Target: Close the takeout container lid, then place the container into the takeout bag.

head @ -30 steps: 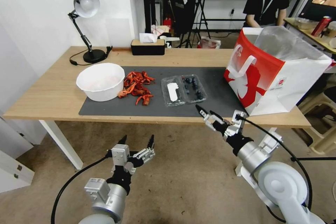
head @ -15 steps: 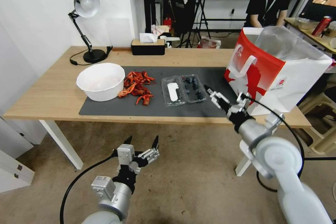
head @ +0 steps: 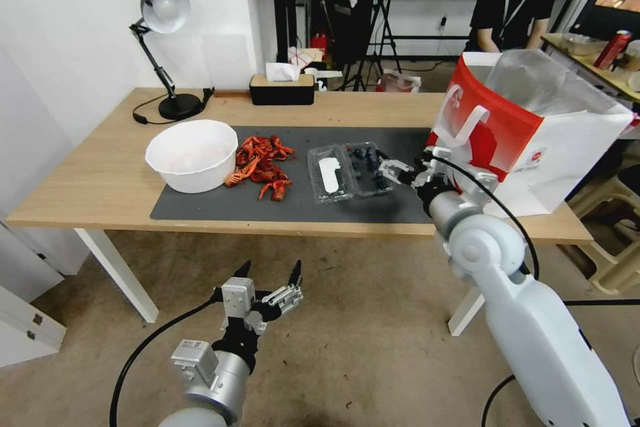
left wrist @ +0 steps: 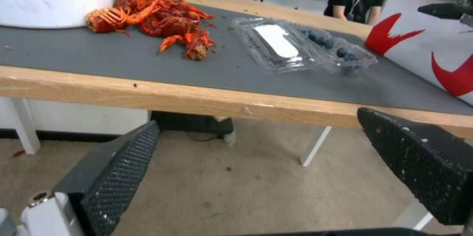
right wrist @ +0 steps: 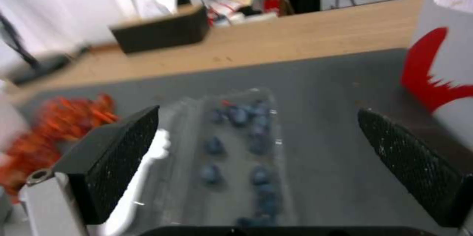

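So my right pincer is out over the gray mat, sitting just at the right edge of the takeout container, fingers spread wide. From my right wrist the container is straight ahead between the 2 pads, blueberries scattered in the tray half. The container lies flat and fully open on the mat, and the lid with its white label is folded out to the left, toward the pile of red crawfish and the white bowl. The takeout bag stands upright with its mouth open at the right end of the surface, just beside the mat. My left pincer hangs low in front of the surface, above the floor, also wide open, gripping nothing.
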